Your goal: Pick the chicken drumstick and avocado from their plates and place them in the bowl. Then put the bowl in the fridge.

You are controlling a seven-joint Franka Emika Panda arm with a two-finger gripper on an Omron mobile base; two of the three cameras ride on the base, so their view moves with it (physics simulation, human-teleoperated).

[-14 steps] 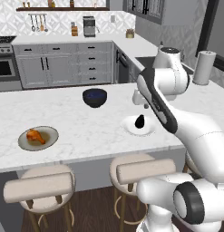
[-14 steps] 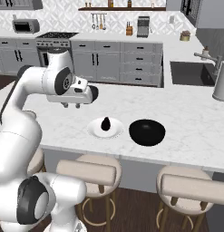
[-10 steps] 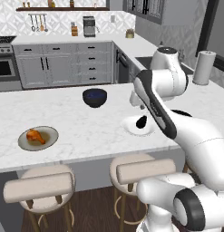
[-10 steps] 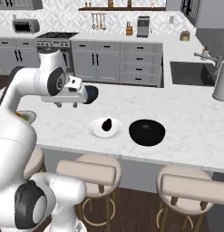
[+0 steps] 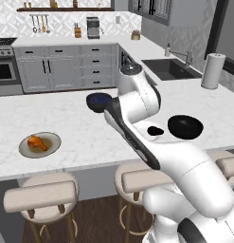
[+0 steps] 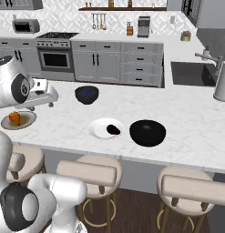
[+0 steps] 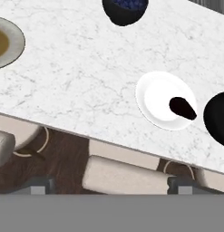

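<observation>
Two foods wait untouched, so the first pickup is still ahead. The hand [image 7: 106, 183], fingers apart and empty, looks down past the stools. On the counter [image 7: 81, 86], the avocado [image 7: 182, 108] lies on its white plate [image 7: 154, 97], the drumstick [image 5: 37, 142] on its tan plate [image 5: 52, 148]; beyond, the bowl [image 6: 86, 94]. Next, I judge: drop over one food.

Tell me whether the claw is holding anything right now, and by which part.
Nothing is held. The claw is open above the counter's edge; the small dark egg-shaped avocado lies on its round white plate.

A black round bowl [image 6: 148, 132] sits beside the white plate on the counter [image 6: 186, 123].
</observation>
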